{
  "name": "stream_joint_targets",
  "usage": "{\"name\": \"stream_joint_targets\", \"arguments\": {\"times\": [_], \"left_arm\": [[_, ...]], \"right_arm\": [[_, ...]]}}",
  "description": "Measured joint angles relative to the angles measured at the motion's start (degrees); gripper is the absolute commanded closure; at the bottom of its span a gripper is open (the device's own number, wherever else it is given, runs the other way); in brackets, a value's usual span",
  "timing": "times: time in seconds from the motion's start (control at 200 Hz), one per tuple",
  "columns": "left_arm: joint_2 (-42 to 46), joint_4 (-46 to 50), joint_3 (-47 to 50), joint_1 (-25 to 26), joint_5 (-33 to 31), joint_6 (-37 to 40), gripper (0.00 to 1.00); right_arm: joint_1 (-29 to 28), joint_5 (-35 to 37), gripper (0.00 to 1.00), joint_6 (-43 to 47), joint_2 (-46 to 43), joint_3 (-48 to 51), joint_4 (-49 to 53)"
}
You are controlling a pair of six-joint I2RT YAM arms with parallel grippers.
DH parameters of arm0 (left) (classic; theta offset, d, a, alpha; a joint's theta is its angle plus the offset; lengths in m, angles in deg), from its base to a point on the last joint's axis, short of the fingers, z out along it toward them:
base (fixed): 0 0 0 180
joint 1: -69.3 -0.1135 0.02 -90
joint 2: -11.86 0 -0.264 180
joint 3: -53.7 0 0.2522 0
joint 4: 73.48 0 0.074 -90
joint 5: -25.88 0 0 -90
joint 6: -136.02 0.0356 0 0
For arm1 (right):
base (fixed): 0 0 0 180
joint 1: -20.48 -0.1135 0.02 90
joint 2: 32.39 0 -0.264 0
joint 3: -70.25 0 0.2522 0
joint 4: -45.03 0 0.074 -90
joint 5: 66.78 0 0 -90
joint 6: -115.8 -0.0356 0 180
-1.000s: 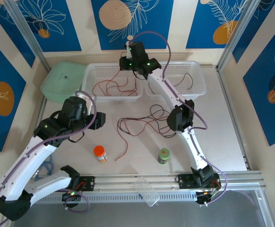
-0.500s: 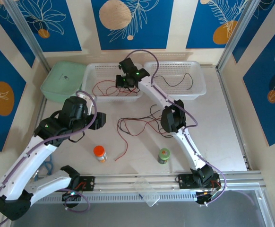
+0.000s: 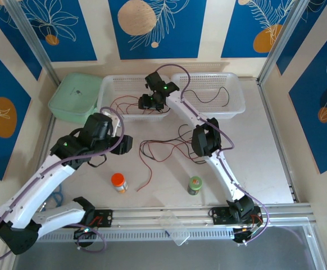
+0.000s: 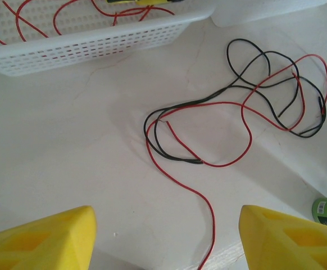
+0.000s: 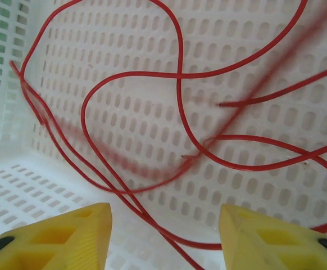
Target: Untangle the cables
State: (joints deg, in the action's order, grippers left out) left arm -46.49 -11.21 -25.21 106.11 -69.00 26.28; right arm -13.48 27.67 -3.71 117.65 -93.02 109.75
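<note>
A tangle of red and black cables lies on the table's middle; the left wrist view shows these cables knotted, with one red strand trailing toward the camera. My left gripper hovers open above the table, short of that tangle, nothing between its yellow fingers. My right gripper is open low inside the left white basket, just over loose red cables on its perforated floor. A black cable lies in the right white basket.
A green tub sits at the back left. An orange-capped bottle and a green can stand near the front edge. Blue looped tubing lies by the left arm's base. A metal frame post bounds the right side.
My right gripper has dropped from above the baskets' back rim down into the left basket. My left arm has shifted slightly right.
</note>
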Motion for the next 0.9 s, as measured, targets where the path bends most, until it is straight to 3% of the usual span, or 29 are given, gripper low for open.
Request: {"name": "stream_joint_targets", "arguments": {"times": [0.295,0.53,0.655,0.9], "left_arm": [[-6.7,-0.9,0.4,2.9,0.4,-1.4,0.33],[-15.1,-1.4,0.4,6.1,0.6,-1.9,0.34],[-19.4,-2.0,0.4,7.0,1.5,-2.5,0.37],[-27.4,-6.5,0.0,10.5,4.5,-2.3,0.40]], "right_arm": [[-0.3,1.7,0.23,2.7,-9.6,0.6,2.3],[-1.3,3.9,0.23,4.2,-20.4,4.5,2.4],[-2.0,5.8,0.25,4.7,-27.8,13.2,1.6],[-2.2,9.6,0.25,4.2,-47.4,39.8,-5.1]]}}
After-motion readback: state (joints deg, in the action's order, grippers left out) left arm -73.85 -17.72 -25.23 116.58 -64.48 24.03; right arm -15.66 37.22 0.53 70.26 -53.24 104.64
